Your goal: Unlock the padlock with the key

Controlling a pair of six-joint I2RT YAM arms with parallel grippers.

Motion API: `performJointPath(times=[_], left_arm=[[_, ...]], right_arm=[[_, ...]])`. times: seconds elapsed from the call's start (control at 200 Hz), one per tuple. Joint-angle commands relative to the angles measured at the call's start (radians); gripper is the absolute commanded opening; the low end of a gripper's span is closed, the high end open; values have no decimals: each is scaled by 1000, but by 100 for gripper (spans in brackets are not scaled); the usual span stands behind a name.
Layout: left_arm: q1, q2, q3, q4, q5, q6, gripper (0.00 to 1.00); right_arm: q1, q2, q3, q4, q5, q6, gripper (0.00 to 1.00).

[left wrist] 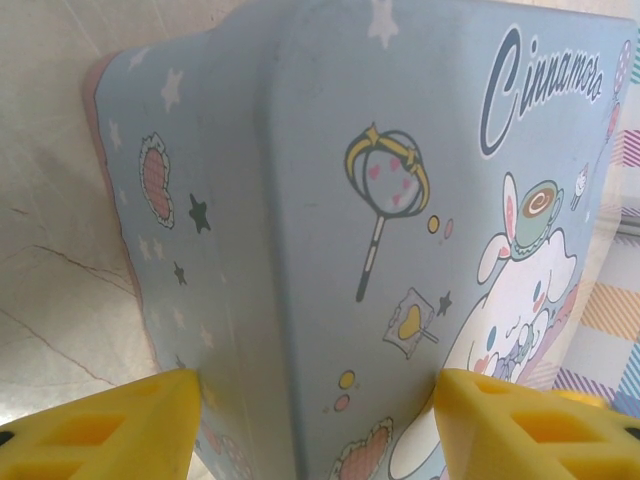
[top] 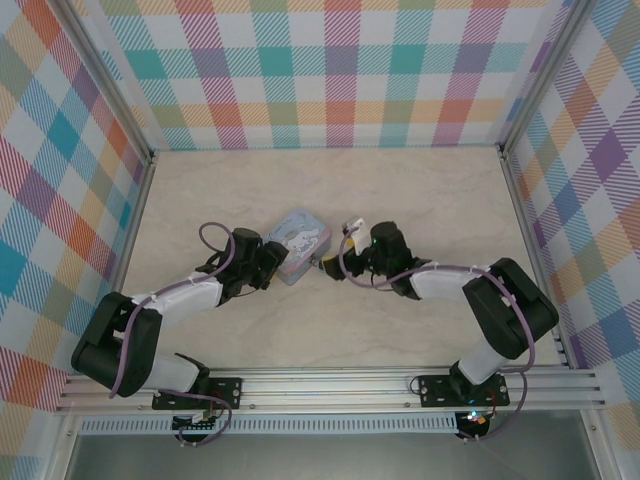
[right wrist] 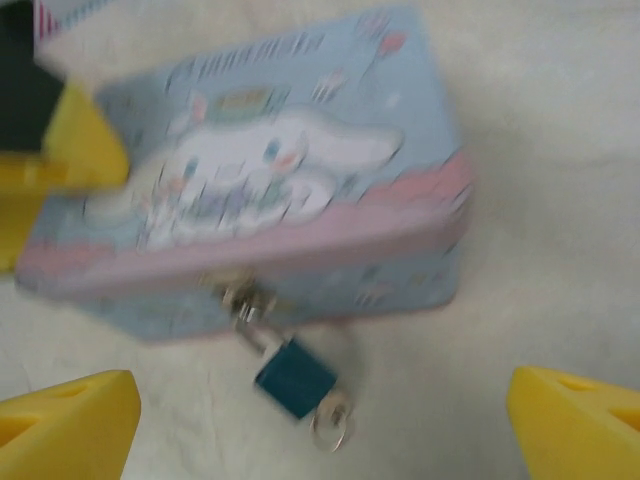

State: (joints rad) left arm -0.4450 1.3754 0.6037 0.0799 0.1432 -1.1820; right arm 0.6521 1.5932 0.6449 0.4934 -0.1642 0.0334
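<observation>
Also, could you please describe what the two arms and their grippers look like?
Both the left arm and the right arm have pale grey link shells between bulky black joints, and a purple cable loops along each. The left gripper and the right gripper have bright yellow fingers moulded with rectangular recesses.

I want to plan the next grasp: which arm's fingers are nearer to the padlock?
Right. The right fingers stand open just before the padlock; the left fingers clasp the tin on its opposite side.
</observation>
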Motion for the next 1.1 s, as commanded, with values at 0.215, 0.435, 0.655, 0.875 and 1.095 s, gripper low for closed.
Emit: performJointPath(times=[0.215, 0.435, 0.655, 0.875, 1.095], left_arm=[[-13, 15, 23, -14, 16, 12, 64], [-15, 14, 25, -9, 14, 10, 64], [-15, 20, 25, -8, 16, 10, 64], [-15, 20, 25, -9, 17, 11, 65], [-15, 22, 24, -8, 24, 14, 65]], right_arm=[[131, 103, -80, 219, 264, -176, 85], [146, 159, -48, 222, 298, -222, 78], [166, 197, -22, 206, 323, -286, 77], [178, 239, 14, 211, 350, -318, 75], [180, 266, 44, 220, 369, -341, 72]])
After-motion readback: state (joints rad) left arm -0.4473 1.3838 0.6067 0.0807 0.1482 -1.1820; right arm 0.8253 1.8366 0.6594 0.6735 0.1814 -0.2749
